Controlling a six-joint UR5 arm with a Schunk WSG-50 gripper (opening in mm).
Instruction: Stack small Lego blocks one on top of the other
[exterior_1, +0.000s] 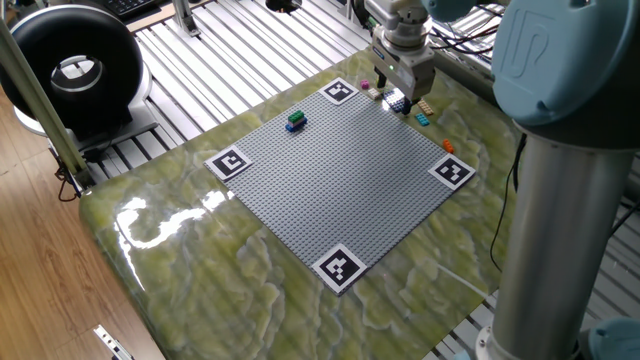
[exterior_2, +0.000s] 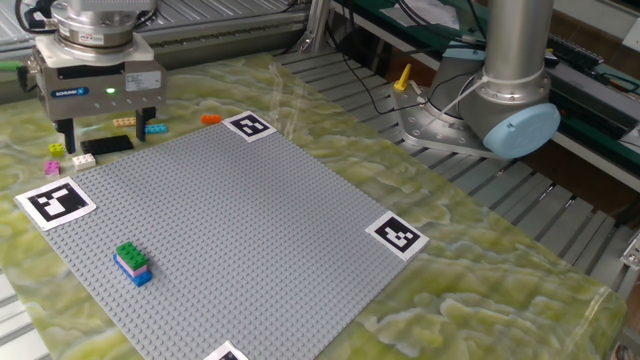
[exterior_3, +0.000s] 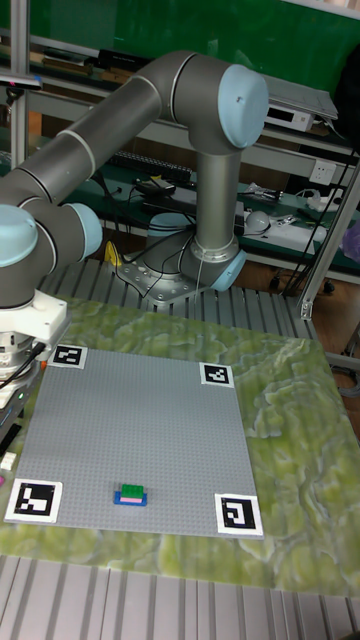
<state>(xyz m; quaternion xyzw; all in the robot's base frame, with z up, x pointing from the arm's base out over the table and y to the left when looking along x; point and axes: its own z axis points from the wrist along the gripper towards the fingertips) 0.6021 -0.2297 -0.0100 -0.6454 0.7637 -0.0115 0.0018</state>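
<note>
A grey studded baseplate (exterior_2: 250, 220) lies on the green marbled table (exterior_2: 480, 260), with a black-and-white marker tag (exterior_2: 397, 236) at each corner.

The grey-silver gripper body (exterior_2: 97, 85) carries a small dark label, too small to read; the black-and-white square marker tags (exterior_2: 57, 201) show only patterns.

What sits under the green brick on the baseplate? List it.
Under the green brick lies a pink layer, then a blue brick on the grey baseplate. Whether more hides inside the stack cannot be told.
</note>
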